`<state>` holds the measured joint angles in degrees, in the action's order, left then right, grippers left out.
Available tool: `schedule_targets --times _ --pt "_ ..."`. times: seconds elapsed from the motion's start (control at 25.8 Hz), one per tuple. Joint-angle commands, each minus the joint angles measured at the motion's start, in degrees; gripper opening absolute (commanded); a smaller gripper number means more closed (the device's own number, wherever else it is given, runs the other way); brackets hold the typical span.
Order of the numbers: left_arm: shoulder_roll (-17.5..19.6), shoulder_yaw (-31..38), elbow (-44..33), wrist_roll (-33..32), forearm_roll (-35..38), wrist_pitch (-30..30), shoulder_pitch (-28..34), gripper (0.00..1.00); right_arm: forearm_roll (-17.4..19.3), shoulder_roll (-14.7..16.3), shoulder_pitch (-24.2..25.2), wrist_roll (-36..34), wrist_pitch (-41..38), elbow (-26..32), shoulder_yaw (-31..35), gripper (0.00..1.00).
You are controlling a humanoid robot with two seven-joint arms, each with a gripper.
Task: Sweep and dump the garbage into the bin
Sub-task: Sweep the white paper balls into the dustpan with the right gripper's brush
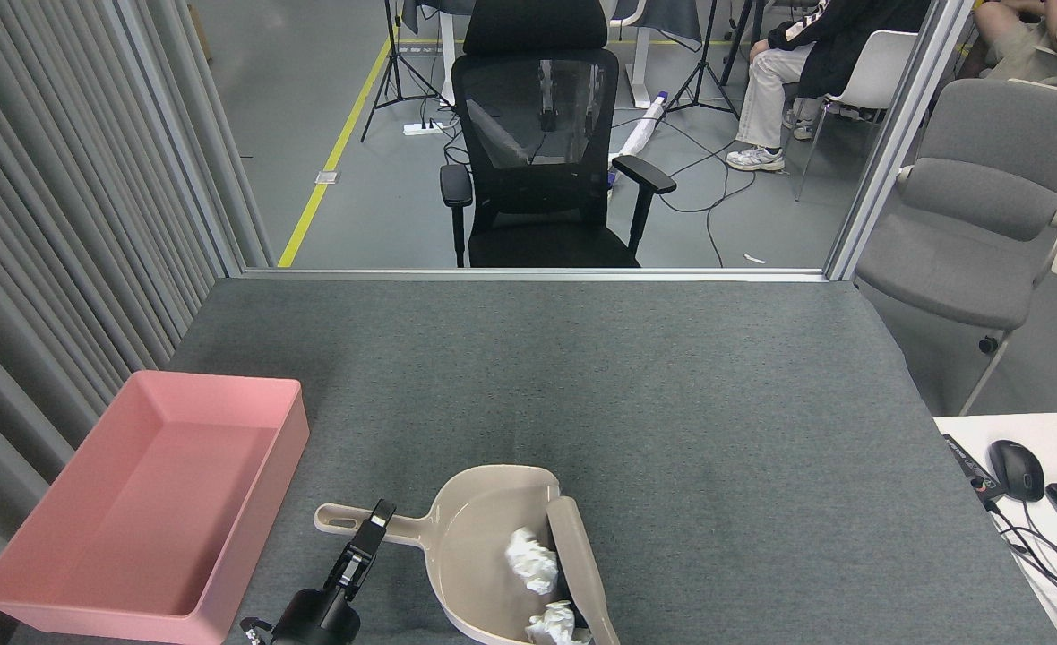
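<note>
Two wads: crumpled white tissue, both lying inside the dustpan's scoop, near its right-hand mouth.
Head view, upper wad point(531, 561): rests on the pan floor, touching the brush's dark bristle side.
Lower wad point(555, 624): at the bottom edge of the view, also just left of the brush, partly cut off by the frame.
Dustpan point(479, 546): beige, flat on the grey felt table point(672, 376), handle pointing left, open mouth facing right.
Brush point(580, 566): beige back, dark bristles, lying along the pan's mouth and slanting toward the bottom edge; its handle end leaves the frame.
Left gripper point(374, 521): black, comes up from the lower edge and meets the dustpan handle; its tips sit at the handle, but whether they clamp it cannot be told from this angle.
Right gripper: outside the frame; nothing of that arm shows, so what carries the brush is unseen.
Bin point(63, 596): pink rectangular tray with sloping walls at the table's left front corner, a small gap from the dustpan's handle end, nothing visible inside.
Background: black mesh office chair point(542, 152) beyond the table's far edge, grey chair point(976, 224) at right, seated person's legs point(766, 94) at the top.
Right edge: white desk with a black mouse point(1017, 469) and a keyboard corner.
</note>
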<state>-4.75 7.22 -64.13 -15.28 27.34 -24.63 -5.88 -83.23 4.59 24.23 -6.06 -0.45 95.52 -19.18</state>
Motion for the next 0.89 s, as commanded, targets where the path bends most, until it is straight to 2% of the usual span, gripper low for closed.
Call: schedule_targets --times 0.0,0.15,0.43,0.7,0.85 --pt "0.0 0.0 0.0 0.1 0.0 0.0 0.0 0.18 0.2 -1.3 -2.3 -1.6 3.4 -0.1 -4.6 0.00" --pt "0.0 -0.1 0.1 0.1 0.0 0.0 0.0 0.18 4.8 -1.8 -3.5 -2.6 4.1 2.0 -5.1 0.00" --pt "-0.1 -0.1 0.5 0.1 0.1 0.2 0.0 0.18 5.1 -0.6 -1.7 -2.7 3.5 4.9 -3.3 0.00" --pt "0.0 -0.1 0.6 0.1 0.1 0.2 0.0 0.18 5.0 1.5 1.6 -3.6 3.4 4.7 2.2 0.00" --pt "-0.1 -0.1 0.6 0.2 0.1 0.2 0.0 0.18 4.6 2.0 2.2 -3.9 2.2 4.1 1.9 0.01"
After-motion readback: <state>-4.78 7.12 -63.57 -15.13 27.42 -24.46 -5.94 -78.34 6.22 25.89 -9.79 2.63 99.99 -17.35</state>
